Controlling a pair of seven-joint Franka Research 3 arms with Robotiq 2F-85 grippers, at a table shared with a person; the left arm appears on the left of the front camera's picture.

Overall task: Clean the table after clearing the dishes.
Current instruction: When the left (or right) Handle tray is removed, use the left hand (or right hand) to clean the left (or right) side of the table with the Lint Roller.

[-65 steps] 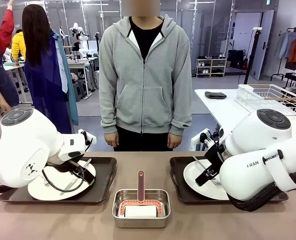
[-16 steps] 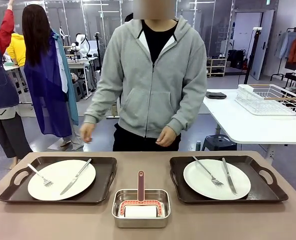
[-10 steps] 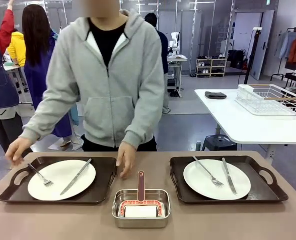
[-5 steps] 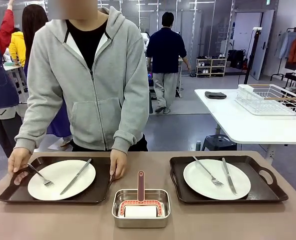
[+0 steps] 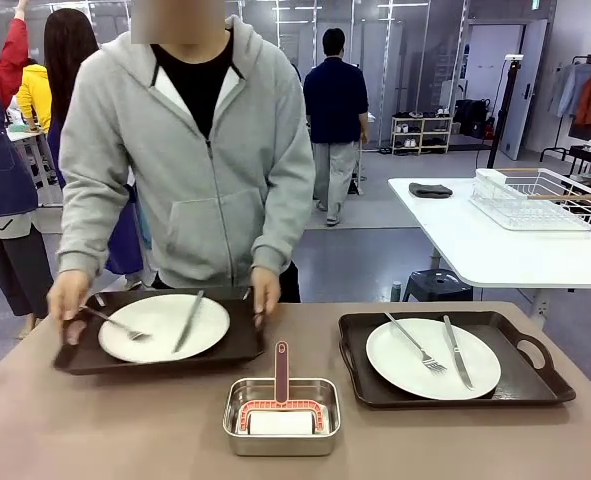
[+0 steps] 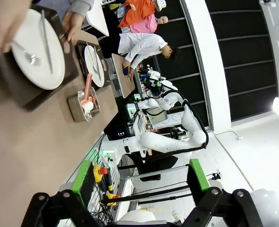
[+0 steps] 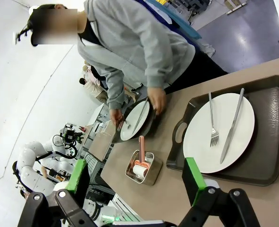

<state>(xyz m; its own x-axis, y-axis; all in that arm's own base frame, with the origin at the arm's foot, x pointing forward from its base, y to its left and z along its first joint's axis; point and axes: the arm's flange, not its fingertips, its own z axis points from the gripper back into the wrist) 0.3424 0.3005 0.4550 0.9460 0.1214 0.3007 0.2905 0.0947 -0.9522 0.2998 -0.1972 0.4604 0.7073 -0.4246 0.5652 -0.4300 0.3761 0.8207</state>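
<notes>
On the taupe table [image 5: 125, 430] are two dark trays, each carrying one white plate with one fork and one knife, plus one steel pan [image 5: 233, 415] holding a red-handled roller [image 5: 281, 372]. The person's right hand [image 5: 67, 297] and the person's left hand [image 5: 265, 292] curl around opposite ends of the left tray [image 5: 75, 358] with its plate [image 5: 160, 330] at the far edge; the right tray [image 5: 535, 385] and its plate [image 5: 400, 362] lie untouched. The left gripper [image 6: 141, 177] and right gripper [image 7: 135, 177] have their fingers spread wide, holding nothing.
</notes>
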